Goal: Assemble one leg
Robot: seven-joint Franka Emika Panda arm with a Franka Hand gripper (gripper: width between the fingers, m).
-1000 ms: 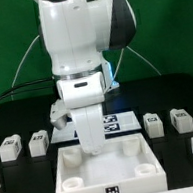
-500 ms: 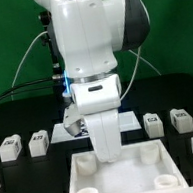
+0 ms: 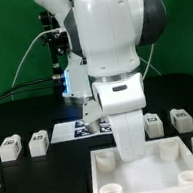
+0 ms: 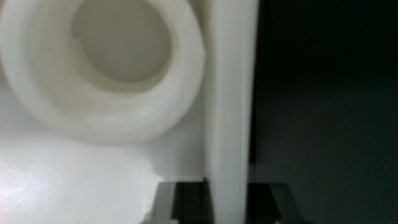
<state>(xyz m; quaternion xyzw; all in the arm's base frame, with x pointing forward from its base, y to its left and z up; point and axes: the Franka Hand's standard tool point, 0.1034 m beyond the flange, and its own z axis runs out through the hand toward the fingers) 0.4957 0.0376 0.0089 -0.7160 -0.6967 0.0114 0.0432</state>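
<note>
Four small white legs with marker tags lie in a row on the black table: two at the exterior view's left (image 3: 8, 148) (image 3: 38, 143) and two at its right (image 3: 155, 124) (image 3: 182, 120). My gripper (image 3: 132, 156) is apart from all of them. It reaches down into the large white square panel (image 3: 149, 182) at the front right. In the wrist view my gripper (image 4: 231, 192) is shut on the panel's thin upright wall (image 4: 231, 100), with a dark finger (image 4: 185, 205) on each side. A round corner socket (image 4: 125, 50) lies beside the wall.
The marker board (image 3: 77, 129) lies flat behind the panel, partly hidden by the arm. The arm's big white body (image 3: 111, 41) blocks the middle of the scene. Cables hang at the back left against a green backdrop.
The arm and the panel it holds have moved together toward the exterior view's right and nearer the camera. The legs have not moved.
</note>
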